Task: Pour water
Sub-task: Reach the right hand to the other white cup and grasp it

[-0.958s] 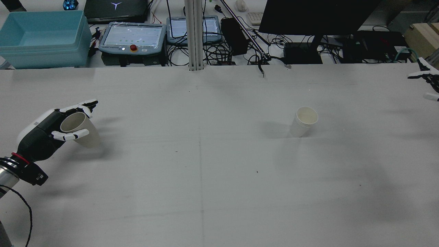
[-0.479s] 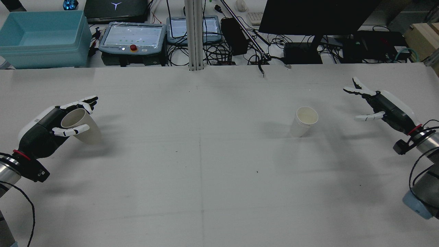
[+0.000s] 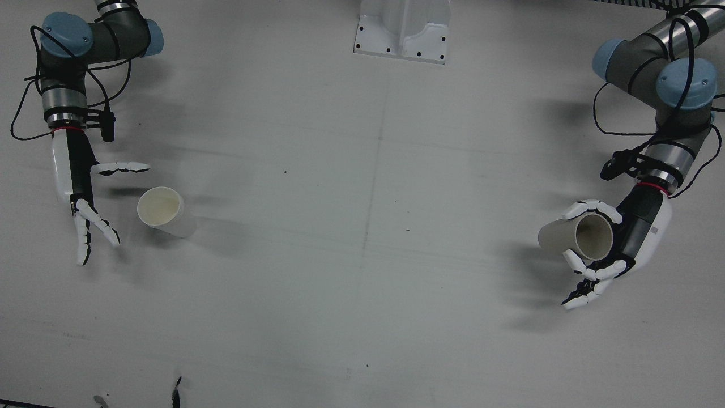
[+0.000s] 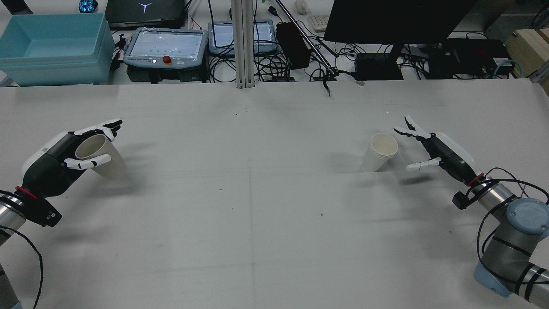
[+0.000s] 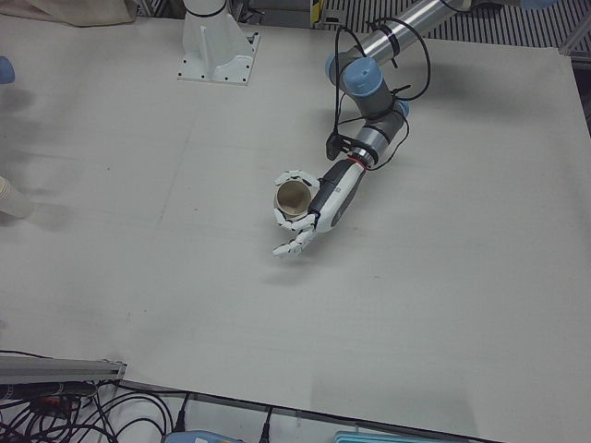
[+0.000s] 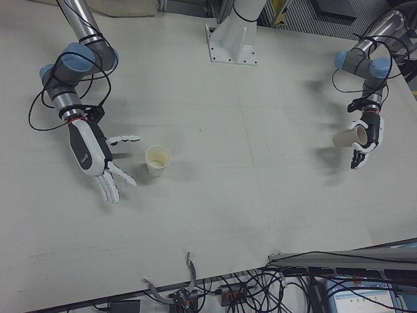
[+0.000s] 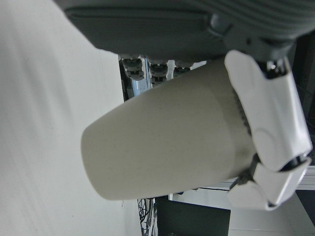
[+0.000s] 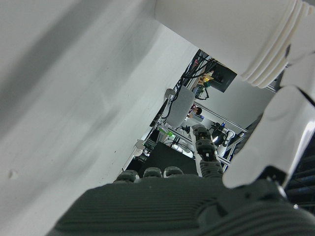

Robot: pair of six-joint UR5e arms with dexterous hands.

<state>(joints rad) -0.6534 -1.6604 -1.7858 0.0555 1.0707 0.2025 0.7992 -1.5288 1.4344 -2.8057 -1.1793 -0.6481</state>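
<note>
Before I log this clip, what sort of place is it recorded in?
Most likely a robotics lab workstation: a bare white table with two pedestal-mounted arms, and behind it teach pendants, a dark monitor and tangled cables. Only paper cups are on the table.

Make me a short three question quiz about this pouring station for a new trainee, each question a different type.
1. True or false: the left hand holds a tilted white paper cup.
2. The stack of white paper cups standing on the table is: A) inside the right hand, B) beside the open right hand, untouched, C) lying on its side.
3. Fill in: the blue plastic bin sits beyond the table's far edge on the robot's ____ side.

Key: 1 true; 2 B; 3 left.
</note>
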